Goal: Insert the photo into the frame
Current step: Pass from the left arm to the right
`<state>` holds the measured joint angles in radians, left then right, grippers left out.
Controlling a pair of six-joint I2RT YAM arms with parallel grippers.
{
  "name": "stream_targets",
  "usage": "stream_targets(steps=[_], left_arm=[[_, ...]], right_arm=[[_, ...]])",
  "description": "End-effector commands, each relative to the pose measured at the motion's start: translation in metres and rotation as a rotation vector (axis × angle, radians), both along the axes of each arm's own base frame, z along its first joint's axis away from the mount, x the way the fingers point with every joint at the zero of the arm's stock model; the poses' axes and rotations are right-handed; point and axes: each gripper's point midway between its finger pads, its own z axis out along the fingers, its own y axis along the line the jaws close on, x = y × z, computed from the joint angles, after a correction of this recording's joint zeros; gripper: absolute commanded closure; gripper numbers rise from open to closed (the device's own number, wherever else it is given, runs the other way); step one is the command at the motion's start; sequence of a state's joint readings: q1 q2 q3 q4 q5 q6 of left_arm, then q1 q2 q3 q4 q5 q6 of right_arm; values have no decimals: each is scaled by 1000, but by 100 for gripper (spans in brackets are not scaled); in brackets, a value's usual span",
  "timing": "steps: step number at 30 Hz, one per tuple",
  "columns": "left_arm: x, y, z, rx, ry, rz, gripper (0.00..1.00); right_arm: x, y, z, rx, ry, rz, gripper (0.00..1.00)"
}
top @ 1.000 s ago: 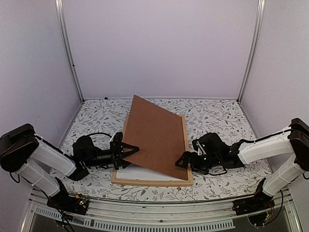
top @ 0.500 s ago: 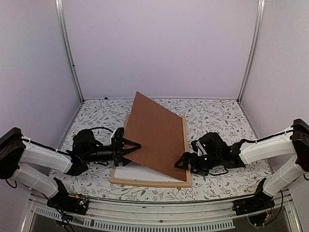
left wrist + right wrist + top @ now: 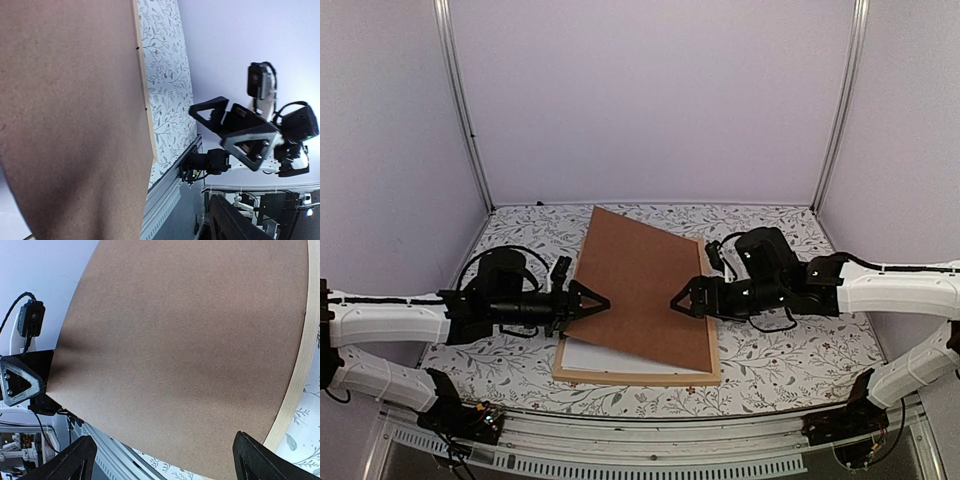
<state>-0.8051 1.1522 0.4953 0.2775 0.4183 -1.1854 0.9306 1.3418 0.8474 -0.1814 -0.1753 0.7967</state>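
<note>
Evidently, by the table's (image 3: 770, 240) near edge, the frame (image 3: 640, 378) lies flat, the backing board (image 3: 640, 285) skewed atop it for seating over the photo (image 3: 585, 357), whose white back shows beneath. Left gripper (image 3: 595, 302) and right gripper (image 3: 678, 303) flank the board, jaws spread

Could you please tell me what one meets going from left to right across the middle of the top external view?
left gripper → brown backing board → right gripper
</note>
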Motion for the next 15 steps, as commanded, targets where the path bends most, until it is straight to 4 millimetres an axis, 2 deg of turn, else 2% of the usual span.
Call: stream_targets(steps=[1, 3, 6, 15], left_arm=[[1, 4, 1, 84, -39, 2, 28], [2, 6, 4, 102, -51, 8, 27], [2, 6, 4, 117, -59, -2, 26], [-1, 5, -3, 136, -42, -23, 26]], right_arm=[[-11, 11, 7, -102, -106, 97, 1], [-20, 24, 13, -122, -162, 148, 1], [-29, 38, 12, -150, -203, 193, 1], [-50, 69, -5, -329, -366, 277, 1]])
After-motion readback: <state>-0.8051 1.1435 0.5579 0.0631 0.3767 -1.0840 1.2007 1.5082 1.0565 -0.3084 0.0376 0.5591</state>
